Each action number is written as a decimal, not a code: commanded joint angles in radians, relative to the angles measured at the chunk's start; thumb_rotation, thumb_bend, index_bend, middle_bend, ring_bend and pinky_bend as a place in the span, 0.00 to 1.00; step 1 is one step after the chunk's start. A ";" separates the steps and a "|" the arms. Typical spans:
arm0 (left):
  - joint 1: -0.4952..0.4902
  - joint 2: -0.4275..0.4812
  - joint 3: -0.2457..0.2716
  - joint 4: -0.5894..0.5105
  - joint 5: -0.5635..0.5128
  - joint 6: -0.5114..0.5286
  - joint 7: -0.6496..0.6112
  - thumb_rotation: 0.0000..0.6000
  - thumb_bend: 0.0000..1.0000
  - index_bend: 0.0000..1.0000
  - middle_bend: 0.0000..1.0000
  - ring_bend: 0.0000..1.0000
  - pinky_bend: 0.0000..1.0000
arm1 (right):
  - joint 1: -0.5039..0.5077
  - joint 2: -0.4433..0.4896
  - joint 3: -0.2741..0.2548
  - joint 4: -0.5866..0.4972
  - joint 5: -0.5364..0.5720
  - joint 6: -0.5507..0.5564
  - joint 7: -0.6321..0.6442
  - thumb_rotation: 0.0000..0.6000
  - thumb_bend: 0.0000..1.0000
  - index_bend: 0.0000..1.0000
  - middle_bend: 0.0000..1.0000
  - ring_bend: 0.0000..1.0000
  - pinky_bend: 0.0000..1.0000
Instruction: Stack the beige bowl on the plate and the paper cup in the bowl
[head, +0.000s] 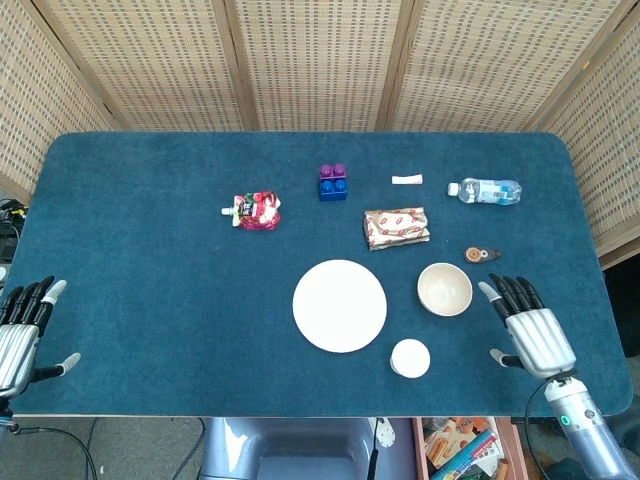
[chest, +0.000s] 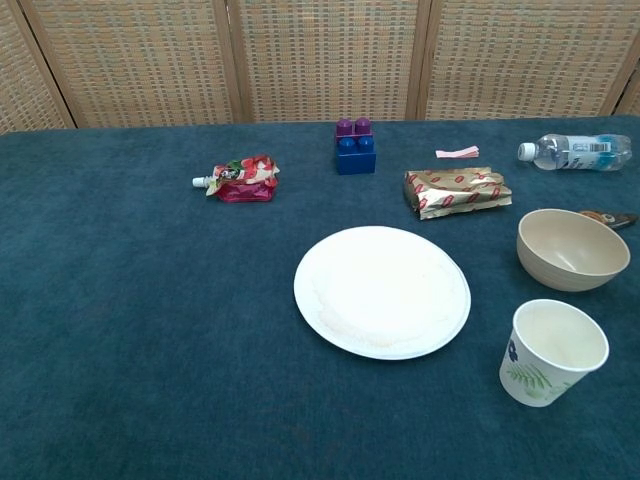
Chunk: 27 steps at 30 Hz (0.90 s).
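The plate (head: 339, 305) sits on the table (head: 150, 270). The bowl (head: 444, 289) stands just right of the plate, the cup (head: 410, 358) near its lower right. Right hand (head: 528, 327), fingers spread and empty, hovers right of the bowl; left hand (head: 22, 330) likewise empty, far left of the plate.

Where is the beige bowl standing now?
In the head view the beige bowl stands right of the plate, behind the paper cup, near the right hand.

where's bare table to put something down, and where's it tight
The widest bare cloth runs left of the plate and below the red pouch, out to the left hand. The back strip behind the blocks is also free. It's crowded on the right, around the bowl, paper cup, snack packet and right hand.
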<state>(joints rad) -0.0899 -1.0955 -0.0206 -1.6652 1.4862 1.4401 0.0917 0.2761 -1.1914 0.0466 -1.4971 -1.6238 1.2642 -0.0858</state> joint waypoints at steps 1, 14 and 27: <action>-0.001 -0.002 -0.005 -0.004 -0.012 -0.004 0.006 1.00 0.00 0.00 0.00 0.00 0.00 | 0.077 -0.034 -0.010 0.070 -0.074 -0.062 0.078 1.00 0.00 0.07 0.00 0.00 0.00; -0.006 -0.005 -0.021 0.005 -0.053 -0.014 0.008 1.00 0.00 0.00 0.00 0.00 0.00 | 0.203 -0.127 -0.019 0.204 -0.083 -0.206 0.055 1.00 0.00 0.17 0.00 0.00 0.00; -0.012 -0.002 -0.027 0.005 -0.074 -0.027 0.006 1.00 0.00 0.00 0.00 0.00 0.00 | 0.258 -0.225 0.004 0.342 0.036 -0.312 0.014 1.00 0.31 0.41 0.00 0.00 0.00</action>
<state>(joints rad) -0.1017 -1.0980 -0.0474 -1.6601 1.4128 1.4134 0.0977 0.5312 -1.4130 0.0517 -1.1589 -1.5910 0.9555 -0.0758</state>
